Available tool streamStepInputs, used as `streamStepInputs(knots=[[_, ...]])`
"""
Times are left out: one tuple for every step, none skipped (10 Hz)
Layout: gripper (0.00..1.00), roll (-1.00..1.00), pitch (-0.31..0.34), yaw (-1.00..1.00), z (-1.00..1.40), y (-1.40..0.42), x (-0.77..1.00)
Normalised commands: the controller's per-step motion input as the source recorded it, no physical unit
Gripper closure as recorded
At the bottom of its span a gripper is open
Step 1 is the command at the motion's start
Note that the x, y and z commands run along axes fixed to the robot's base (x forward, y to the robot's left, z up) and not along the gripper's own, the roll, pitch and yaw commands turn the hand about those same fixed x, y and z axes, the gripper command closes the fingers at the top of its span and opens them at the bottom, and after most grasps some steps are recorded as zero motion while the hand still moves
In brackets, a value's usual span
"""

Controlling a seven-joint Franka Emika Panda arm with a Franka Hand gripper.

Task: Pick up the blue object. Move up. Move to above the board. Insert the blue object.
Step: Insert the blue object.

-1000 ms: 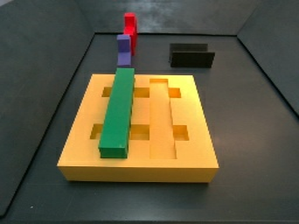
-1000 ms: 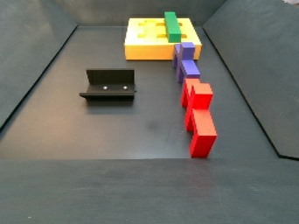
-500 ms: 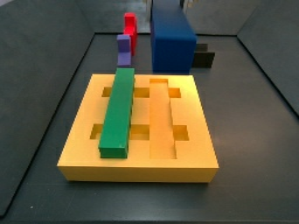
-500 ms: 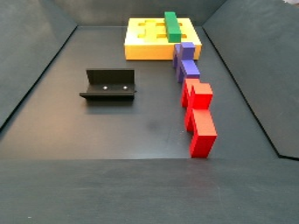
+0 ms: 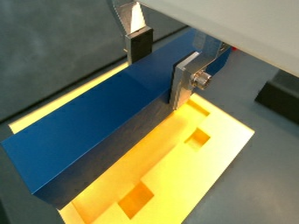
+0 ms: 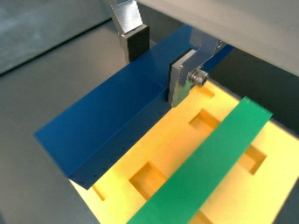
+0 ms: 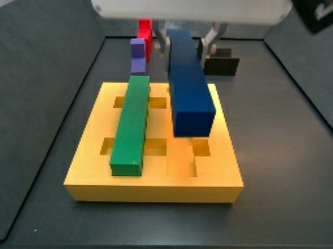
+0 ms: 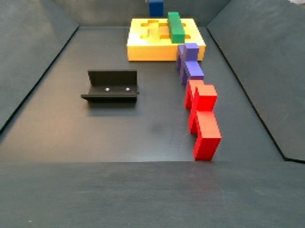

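Note:
My gripper [image 7: 190, 39] is shut on the blue object [image 7: 190, 86], a long deep-blue bar. It holds the bar near its middle, just above the board [image 7: 154, 187], along the groove to the right of the green bar [image 7: 130, 122]. In both wrist views the fingers [image 5: 187, 79] [image 6: 135, 44] clamp the bar's two sides [image 5: 93, 131] [image 6: 111, 122], with the yellow board [image 5: 193, 171] [image 6: 146, 175] below. In a side view only the bar's tip [image 8: 155, 7] shows beyond the board [image 8: 145, 53].
The green bar [image 6: 216, 162] [image 8: 177, 27] lies in a board groove. A purple block [image 7: 138, 53] and a red block [image 7: 144, 26] stand behind the board. Purple [image 8: 191, 67] and red [image 8: 204, 120] blocks run along one wall. The fixture [image 7: 221, 64] [image 8: 111, 86] stands on the floor.
The blue object, absent from view 1 s ago, has come in held by my gripper and now lies lower and level over the board's right groove.

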Motion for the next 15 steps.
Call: streamStepInputs(knots=[[1.00, -0.08, -0.256, -0.07, -0.69, 0.00, 0.02], [1.00, -0.02, -0.210, -0.07, -0.54, 0.00, 0.06], [1.00, 0.00, -0.206, -0.02, -0.52, -0.05, 0.00], [1.00, 0.00, -0.134, 0.00, -0.49, -0.05, 0.03], [1.00, 0.08, -0.054, 0.02, -0.26, -0.04, 0.00], [1.00, 0.10, 0.000, 0.00, -0.11, 0.00, 0.00], [1.00, 0.17, 0.063, 0.00, -0.09, 0.00, 0.05], [1.00, 0.17, 0.084, 0.00, -0.08, 0.00, 0.16], [1.00, 0.15, 0.020, 0.00, -0.30, 0.00, 0.27], [1.00, 0.13, -0.003, 0.00, -0.35, 0.00, 0.06], [1.00, 0.15, 0.000, 0.00, -0.28, 0.00, 0.00], [1.00, 0.13, 0.000, 0.00, -0.23, 0.00, 0.00], [1.00, 0.16, 0.000, 0.00, -0.04, 0.00, -0.03], [1.00, 0.20, 0.010, 0.00, 0.00, 0.00, -0.03], [1.00, 0.15, 0.000, 0.00, -0.07, 0.00, -0.01]])
